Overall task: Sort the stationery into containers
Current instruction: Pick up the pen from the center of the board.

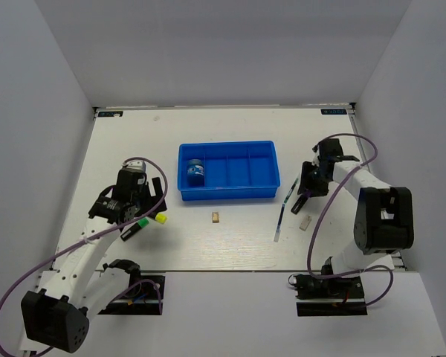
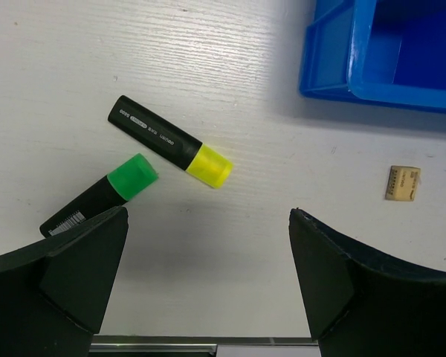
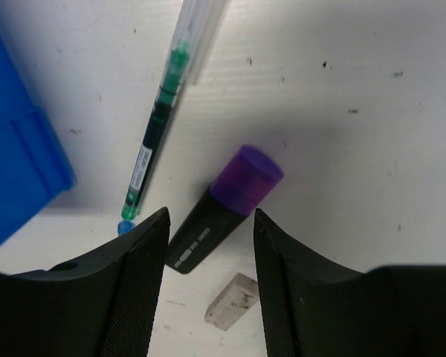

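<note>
Closing, the parted, empty right gripper [image 3: 210, 219] may knock the purple-capped black marker [image 3: 238, 182] into the thin blue-tipped pen [image 3: 156, 126]; left gripper [image 2: 208, 216] gapes.

yellow-capped marker [image 2: 169, 151] beside green-capped marker [image 2: 100, 195] | tan block [image 2: 403, 183] right | fingers [image 2: 67, 275] apart

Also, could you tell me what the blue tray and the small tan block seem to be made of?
Blue tray: likely moulded plastic, glossy, with sheen on its walls. Tan block: possibly wood or rubber; matte, printed face.

Left fingers [image 2: 67, 275] spread wide; right fingers [image 3: 134, 290] parted partway, narrower gap; both pointing downward.
</note>
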You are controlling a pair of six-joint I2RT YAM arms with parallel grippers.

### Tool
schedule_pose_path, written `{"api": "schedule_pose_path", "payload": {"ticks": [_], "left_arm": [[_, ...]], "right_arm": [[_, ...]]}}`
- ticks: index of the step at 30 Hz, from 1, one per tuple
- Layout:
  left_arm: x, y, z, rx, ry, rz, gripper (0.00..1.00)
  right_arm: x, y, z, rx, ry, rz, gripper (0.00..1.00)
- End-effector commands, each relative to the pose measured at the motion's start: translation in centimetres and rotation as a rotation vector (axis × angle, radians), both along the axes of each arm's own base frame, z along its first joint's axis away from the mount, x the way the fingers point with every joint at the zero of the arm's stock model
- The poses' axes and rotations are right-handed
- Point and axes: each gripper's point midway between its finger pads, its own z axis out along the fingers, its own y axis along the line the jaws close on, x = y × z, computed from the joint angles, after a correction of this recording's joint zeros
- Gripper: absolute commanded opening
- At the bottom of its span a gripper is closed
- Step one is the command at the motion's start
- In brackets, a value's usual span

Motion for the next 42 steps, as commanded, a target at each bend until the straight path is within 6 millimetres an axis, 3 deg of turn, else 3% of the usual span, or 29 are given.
{"api": "schedule_pose_path", "payload": {"ticks": [1,5,11,13,21,23,26,30,36,39,41,42], "left_arm": [[0.1,-0.2,0.4,-0.017,-0.030,-0.009,1.00],[0.2,0.0,0.5,-0.011,-0.035,0.001,1.00],[0.2,0.0,0.4,-0.010,-0.030,0.001,1.00],[0.2,0.0,0.5,-0.011,-0.035,0.000,1.00],[0.0,0.3,0.4,-0.002,-0.040,0.007,1.00],[0.0,0.4,0.6,-0.002,-0.045,0.010,1.00],[0.0,0.4,0.6,0.001,-0.047,0.007,1.00],[-0.2,0.5,0.3,0.008,-0.039,0.011,1.00],[-0.1,0.6,0.0,0.012,-0.028,0.018,1.00],[-0.1,0.6,-0.3,0.009,-0.017,0.017,1.00],[-0.1,0.5,-0.5,0.003,-0.009,0.019,1.00],[-0.1,0.4,-0.7,-0.001,0.004,0.022,0.98]], "right_arm": [[2.3,0.0,0.3,-0.045,-0.028,-0.049,0.52],[2.1,-1.2,-0.9,-0.167,0.039,-0.070,0.52],[1.1,-0.8,-2.3,-0.156,0.084,-0.067,0.52],[1.2,-0.7,-2.4,-0.157,0.092,-0.067,0.48],[-0.3,-1.0,-3.0,-0.160,0.123,-0.065,0.08],[-0.1,-1.0,-2.6,-0.152,0.113,-0.064,0.04],[1.0,-0.4,-0.1,-0.120,0.028,-0.039,0.00],[2.6,0.5,5.1,-0.078,-0.128,0.025,0.00],[2.3,3.9,11.5,0.074,-0.253,0.175,0.00],[2.2,6.5,13.5,0.183,-0.274,0.252,0.00],[2.4,9.1,14.1,0.249,-0.268,0.323,0.00],[2.5,11.1,15.4,0.308,-0.282,0.384,0.00]]}}
